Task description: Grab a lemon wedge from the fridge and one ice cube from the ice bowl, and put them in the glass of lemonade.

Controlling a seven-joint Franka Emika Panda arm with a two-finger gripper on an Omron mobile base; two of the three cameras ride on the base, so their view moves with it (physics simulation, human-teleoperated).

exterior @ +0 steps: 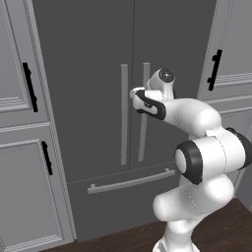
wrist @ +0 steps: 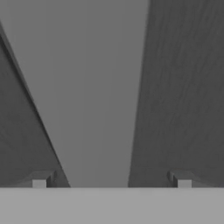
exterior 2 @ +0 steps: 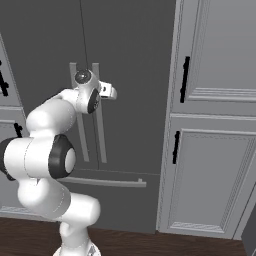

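The dark grey fridge (exterior: 88, 74) stands in front of me with both doors shut. Two long light grey handles run down its middle. My gripper (exterior: 134, 93) is at the right door's handle (exterior: 144, 138), towards its upper end. In the hand view that handle (wrist: 100, 100) runs as a pale bar between my two fingertips (wrist: 39, 181), and my gripper (wrist: 111, 183) is open around it. From the right base view my gripper (exterior 2: 111, 92) sits at the same handle (exterior 2: 100, 135). The lemon wedge is hidden behind the shut doors. The ice bowl and the glass of lemonade are out of view.
Grey panelled cabinets with black handles flank the fridge on the left (exterior: 19, 147) and on the right (exterior 2: 210, 170). A bottom drawer with a horizontal handle (exterior: 130, 181) lies below the doors. Dark wood floor (exterior 2: 150, 245) runs along the base.
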